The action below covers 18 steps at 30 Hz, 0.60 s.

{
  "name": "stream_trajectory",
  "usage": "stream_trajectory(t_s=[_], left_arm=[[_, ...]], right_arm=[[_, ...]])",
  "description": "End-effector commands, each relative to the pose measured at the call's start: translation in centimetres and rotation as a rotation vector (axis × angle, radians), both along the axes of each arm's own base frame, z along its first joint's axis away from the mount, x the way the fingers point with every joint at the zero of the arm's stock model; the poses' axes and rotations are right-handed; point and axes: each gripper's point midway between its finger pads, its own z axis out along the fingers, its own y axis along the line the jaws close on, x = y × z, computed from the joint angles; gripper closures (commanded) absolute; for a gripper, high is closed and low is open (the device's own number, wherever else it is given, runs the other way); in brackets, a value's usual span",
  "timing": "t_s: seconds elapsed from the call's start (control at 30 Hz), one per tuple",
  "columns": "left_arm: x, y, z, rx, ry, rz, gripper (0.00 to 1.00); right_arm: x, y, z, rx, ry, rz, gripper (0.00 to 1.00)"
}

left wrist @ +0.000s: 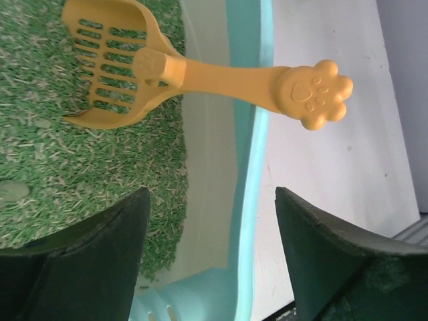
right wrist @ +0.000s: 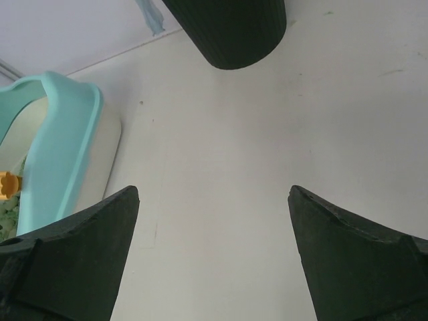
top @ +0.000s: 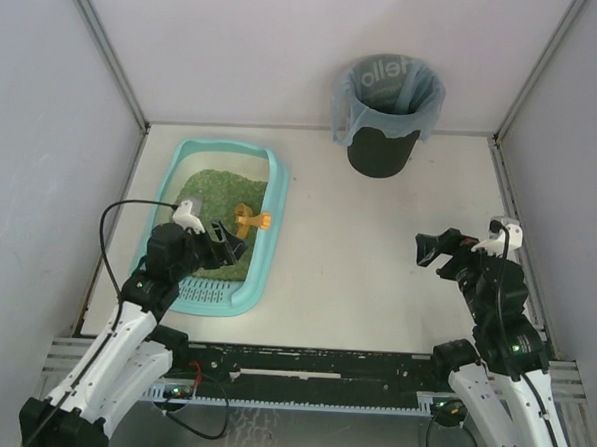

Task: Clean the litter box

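White tabletop (top: 375, 288) carries one light-teal litter box (top: 264, 262) at left and one black bin (top: 383, 148) at the far side. One orange scoop (top: 251, 218) lies across the box's right rim. Left end effector (top: 232, 242) hangs released above that rim; right end effector (top: 427, 248) is released over the tabletop.

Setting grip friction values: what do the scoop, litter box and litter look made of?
Scoop: moulded plastic, yellow-orange, smooth satin finish; slotted head and embossed paw on the handle end.
Litter box: light-teal plastic, smooth, slight sheen along the rounded rim.
Litter: loose green matte granules and short slivers; actual material can't be told from the look.
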Motion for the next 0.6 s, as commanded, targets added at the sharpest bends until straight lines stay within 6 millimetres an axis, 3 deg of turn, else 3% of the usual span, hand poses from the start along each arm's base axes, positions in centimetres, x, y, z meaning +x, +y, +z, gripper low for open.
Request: stream_trajectory(t_s=[0.0, 0.17, 0.4, 0.57], left_arm=[[0.7, -2.6, 1.6, -0.105, -0.062, -0.103, 0.22], [0.8, -4.4, 0.5, -0.085, -0.016, -0.199, 0.19], [1.6, -5.4, -2.1, -0.057, 0.060, -0.201, 0.20], [1.9, -7.6, -2.6, -0.100, 0.077, -0.285, 0.31]], right_arm=[[0.6, 0.7, 0.8, 0.042, -0.030, 0.018, 0.08], [0.7, 1.0, 0.5, 0.047, -0.017, 0.029, 0.08], [0.8, 1.3, 0.5, 0.053, -0.014, 0.041, 0.08], [0.9, 1.5, 0.6, 0.056, -0.017, 0.053, 0.09]])
